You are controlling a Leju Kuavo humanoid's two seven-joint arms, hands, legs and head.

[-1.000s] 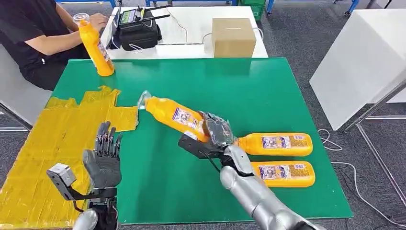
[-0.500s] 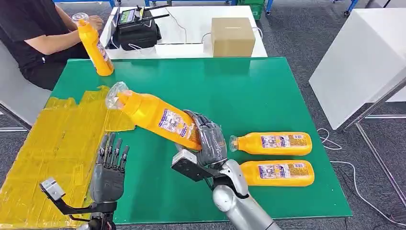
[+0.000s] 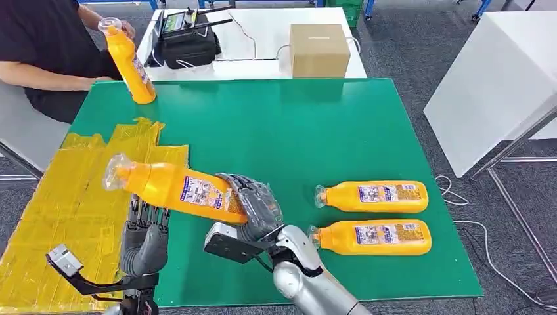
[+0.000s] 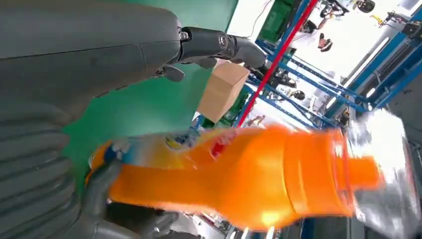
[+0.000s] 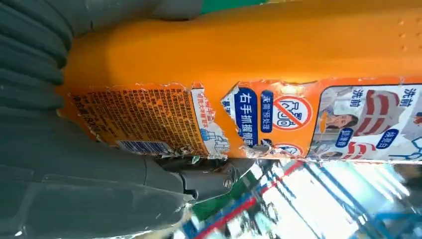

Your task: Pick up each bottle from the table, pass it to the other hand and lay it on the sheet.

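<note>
Head view: the right hand [image 3: 257,209], low in the centre of the frame, is clamped round the base end of an orange bottle [image 3: 174,185] and holds it off the green worktop [image 3: 295,131], lying nearly level with its clear-wrapped cap pointing to the left of the frame. The neck end hangs over the left hand [image 3: 146,236], whose fingers are raised and apart beneath the bottle; whether they touch it I cannot tell. The yellow sheet [image 3: 59,197] lies along the left side of the worktop with no bottle on it. Two more bottles [image 3: 374,197] lie side by side on the worktop at the right of the frame, and a fourth [image 3: 129,62] stands upright at the upper left corner, beside a seated person's arm [image 3: 46,75]. Judging by this, the handover of the first bottle is in progress and no bottle has been laid down; the others wait.

Left wrist view: the bottle [image 4: 239,174] crosses the frame, blurred, cap toward the right edge. The left hand's dark fingers [image 4: 214,42] stretch out at the top of the frame, not closed on it.

Right wrist view: the right hand's grey fingers [image 5: 99,194] press against the bottle's label [image 5: 199,119], gripping the orange body firmly.
</note>
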